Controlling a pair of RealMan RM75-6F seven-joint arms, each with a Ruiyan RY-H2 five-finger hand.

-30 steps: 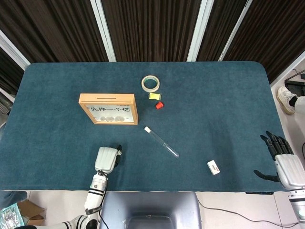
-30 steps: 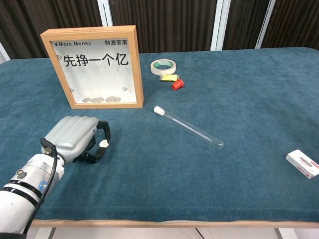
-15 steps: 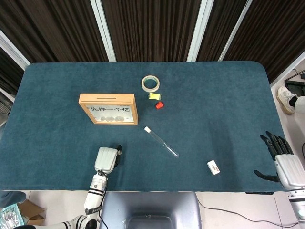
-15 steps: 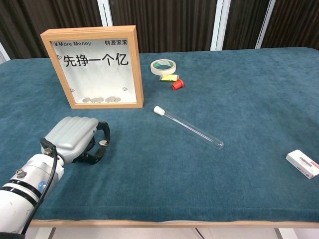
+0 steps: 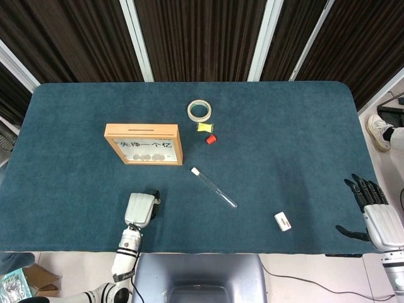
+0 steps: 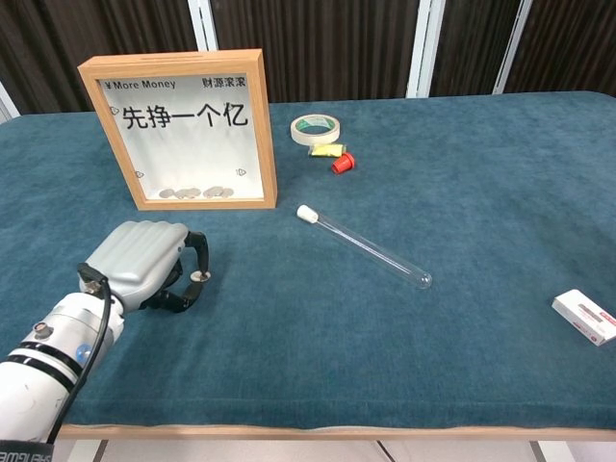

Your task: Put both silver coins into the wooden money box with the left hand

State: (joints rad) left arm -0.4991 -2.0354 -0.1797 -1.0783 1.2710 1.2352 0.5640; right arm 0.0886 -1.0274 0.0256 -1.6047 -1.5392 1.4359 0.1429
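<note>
Near the desk's [image 6: 462,337] front edge, my left hand [image 6: 144,265] pinches a silver coin [image 6: 197,275] at its fingertips. I should lift level, holding firm, toward the wooden money box [image 6: 183,130] slot [image 5: 142,129] behind.

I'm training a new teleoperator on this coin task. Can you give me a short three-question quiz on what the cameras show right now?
1. True or false: the wooden money box stands upright, with coins already lying at its bottom.
2. Which hand is near a silver coin? A) left hand B) right hand C) neither
3. Fill in: the glass test tube lies between the money box and the white ____ near the table's front edge.

Key
1. True.
2. A; its fingers curl around the coin, though a firm hold cannot be confirmed.
3. Box.
</note>
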